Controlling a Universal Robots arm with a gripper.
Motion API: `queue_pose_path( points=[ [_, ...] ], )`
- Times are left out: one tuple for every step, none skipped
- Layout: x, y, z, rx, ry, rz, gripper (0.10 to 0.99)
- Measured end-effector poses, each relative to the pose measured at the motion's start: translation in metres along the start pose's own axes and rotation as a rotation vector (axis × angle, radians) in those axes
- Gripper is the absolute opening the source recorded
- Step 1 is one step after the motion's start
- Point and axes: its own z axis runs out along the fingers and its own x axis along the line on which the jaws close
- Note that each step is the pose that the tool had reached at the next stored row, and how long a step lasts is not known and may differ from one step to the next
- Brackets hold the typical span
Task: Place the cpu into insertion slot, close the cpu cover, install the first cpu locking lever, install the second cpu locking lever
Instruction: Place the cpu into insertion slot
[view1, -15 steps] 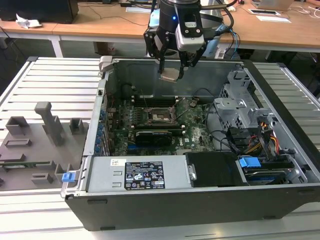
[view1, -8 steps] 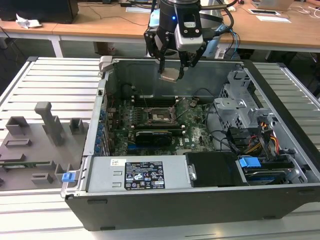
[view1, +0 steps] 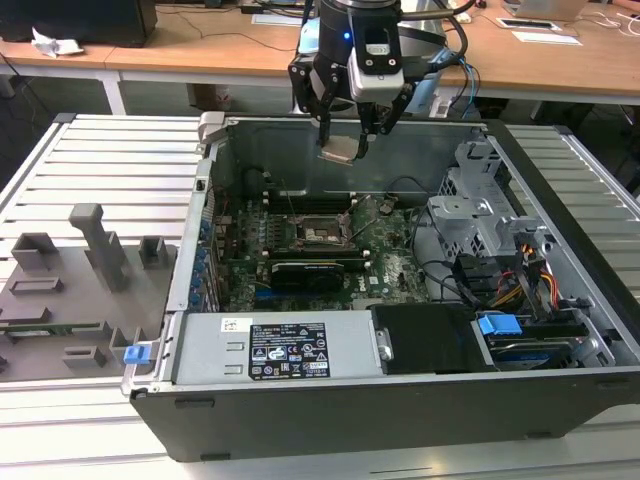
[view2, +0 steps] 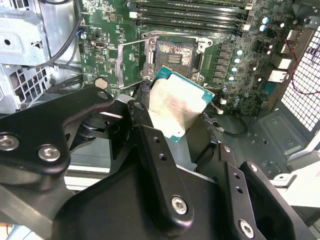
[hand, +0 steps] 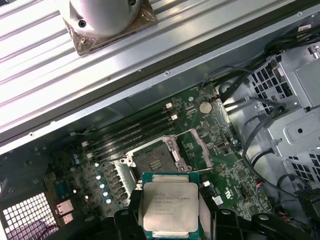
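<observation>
While the gripper (view2: 176, 131) is pinching the cpu (view2: 175, 106) by two opposite edges, its jaws are standing only as far apart as the chip is wide, and the chip's metal face is showing in both wrist views. The chip is hanging in the air over the open computer case (view1: 400, 410), touching nothing but the fingers (hand: 127, 222). Well below it, the insertion slot (view2: 175, 54) is lying bare on the motherboard (view2: 100, 30), its dark centre exposed. Judging by the exterior view, the chip is hovering over the slot or a little toward the case's back wall. Just beside the slot, the cpu cover (view2: 120, 62) is standing swung open. Beyond it, the memory slots (view2: 190, 12) are running along the board.
</observation>
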Motion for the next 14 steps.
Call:
queue_pose_path(
  points=[
    [0.0,0.0,0.0,0.0,-0.0002,0.003,0.533],
    [0.0,0.0,0.0,0.0,-0.0005,0.005,0.533],
    [0.0,0.0,0.0,0.0,-0.0008,0.009,0.533],
    [0.0,0.0,0.0,0.0,-0.0011,0.012,0.533],
    [0.0,0.0,0.0,0.0,-0.0013,0.015,0.533],
    [0.0,0.0,0.0,0.0,-0.0015,0.017,0.533],
    [0.0,0.0,0.0,0.0,-0.0018,0.02,0.533],
    [0.0,0.0,0.0,0.0,-0.002,0.023,0.533],
    [0.0,0.0,0.0,0.0,-0.0023,0.026,0.533],
    [0.0,0.0,0.0,0.0,-0.0025,0.028,0.533],
    [0.0,0.0,0.0,-0.001,-0.0027,0.031,0.533],
    [0.0,0.0,0.0,-0.001,-0.003,0.033,0.533],
    [0.0,0.0,0.0,-0.001,-0.0032,0.036,0.533],
    [0.0,0.0,0.0,-0.001,-0.0034,0.038,0.533]
  ],
)
